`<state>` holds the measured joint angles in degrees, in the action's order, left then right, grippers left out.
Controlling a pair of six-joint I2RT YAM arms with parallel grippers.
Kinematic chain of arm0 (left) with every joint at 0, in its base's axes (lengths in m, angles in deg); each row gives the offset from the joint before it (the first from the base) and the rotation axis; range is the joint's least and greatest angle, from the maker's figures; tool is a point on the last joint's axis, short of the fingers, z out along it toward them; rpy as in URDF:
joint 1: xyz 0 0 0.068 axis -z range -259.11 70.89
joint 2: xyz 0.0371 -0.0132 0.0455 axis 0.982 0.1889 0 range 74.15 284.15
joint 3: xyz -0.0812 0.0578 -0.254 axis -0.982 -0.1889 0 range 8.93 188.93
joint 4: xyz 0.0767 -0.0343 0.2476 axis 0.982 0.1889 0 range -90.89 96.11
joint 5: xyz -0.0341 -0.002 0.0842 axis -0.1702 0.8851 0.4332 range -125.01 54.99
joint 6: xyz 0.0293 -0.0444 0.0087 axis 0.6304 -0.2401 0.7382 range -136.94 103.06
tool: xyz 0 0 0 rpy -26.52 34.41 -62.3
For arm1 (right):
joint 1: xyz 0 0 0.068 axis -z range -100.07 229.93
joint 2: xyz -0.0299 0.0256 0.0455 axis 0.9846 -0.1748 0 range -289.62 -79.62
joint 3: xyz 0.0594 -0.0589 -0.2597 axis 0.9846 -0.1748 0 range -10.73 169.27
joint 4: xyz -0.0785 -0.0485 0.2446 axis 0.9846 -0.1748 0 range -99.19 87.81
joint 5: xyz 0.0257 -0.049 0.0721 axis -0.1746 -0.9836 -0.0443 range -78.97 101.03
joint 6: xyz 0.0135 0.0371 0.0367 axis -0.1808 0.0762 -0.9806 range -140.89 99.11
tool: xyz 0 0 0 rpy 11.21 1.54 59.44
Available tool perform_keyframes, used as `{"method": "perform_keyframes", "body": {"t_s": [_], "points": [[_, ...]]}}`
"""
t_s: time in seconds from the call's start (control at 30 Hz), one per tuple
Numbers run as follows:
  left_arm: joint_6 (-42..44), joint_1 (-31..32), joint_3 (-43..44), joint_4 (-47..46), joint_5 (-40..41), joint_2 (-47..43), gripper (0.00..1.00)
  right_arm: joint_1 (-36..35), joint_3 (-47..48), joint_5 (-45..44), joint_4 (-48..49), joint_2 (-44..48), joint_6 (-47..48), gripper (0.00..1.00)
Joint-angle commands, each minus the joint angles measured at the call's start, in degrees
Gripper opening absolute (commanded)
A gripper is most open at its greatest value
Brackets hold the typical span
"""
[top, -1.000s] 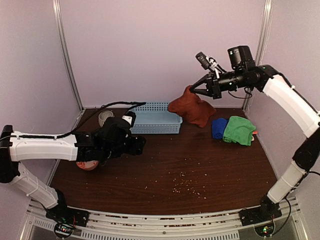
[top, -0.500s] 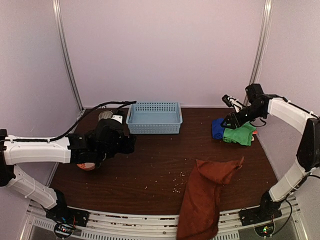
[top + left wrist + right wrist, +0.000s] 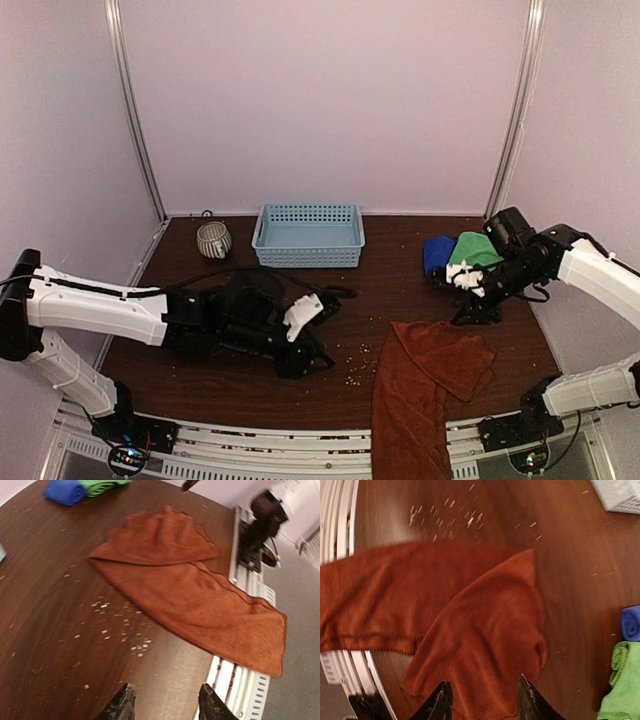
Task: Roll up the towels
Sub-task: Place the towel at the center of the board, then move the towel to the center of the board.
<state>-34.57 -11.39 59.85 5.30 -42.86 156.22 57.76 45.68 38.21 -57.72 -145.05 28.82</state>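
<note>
Rust-red towel (image 3: 425, 390): lies flat with a corner folded over, near right of the counter (image 3: 400, 290), near end overhanging the edge.
Handling: light and limp, likely to bunch. I would pinch a far corner.
My left pincer (image 3: 167, 702): fingers apart, empty.
My right pincer (image 3: 482, 700): fingers apart, empty, above the towel.
Surface: dark wood scattered with crumbs (image 3: 365, 365).
Room: plain lilac walls.

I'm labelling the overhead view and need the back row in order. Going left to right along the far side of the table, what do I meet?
striped mug → light blue basket → blue towel → green towel
</note>
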Motion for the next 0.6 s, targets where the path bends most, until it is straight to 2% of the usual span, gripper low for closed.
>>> {"method": "perform_keyframes", "body": {"t_s": [0.0,0.2,0.4,0.5,0.57], "points": [[9.12,7.32,7.95,1.29,-10.23,8.09,0.46,-3.26,-6.57,-9.35,-6.12,-0.60,6.83,0.48],[22.83,18.05,22.29,13.89,-1.72,23.65,0.51,-6.17,-11.52,-10.48,-6.25,-3.17,8.35,0.56],[33.67,22.76,31.15,18.05,-2.06,32.91,0.53,-8.32,-15.21,-12.40,-3.59,-9.32,7.04,0.60],[36.06,23.61,34.90,20.47,-2.56,36.83,0.53,-8.84,-16.20,-12.66,0.29,-11.58,4.93,0.58],[36.43,23.77,36.77,22.39,-1.66,38.93,0.53,-8.94,-16.84,-14.90,4.72,-11.97,1.77,0.52]]}}
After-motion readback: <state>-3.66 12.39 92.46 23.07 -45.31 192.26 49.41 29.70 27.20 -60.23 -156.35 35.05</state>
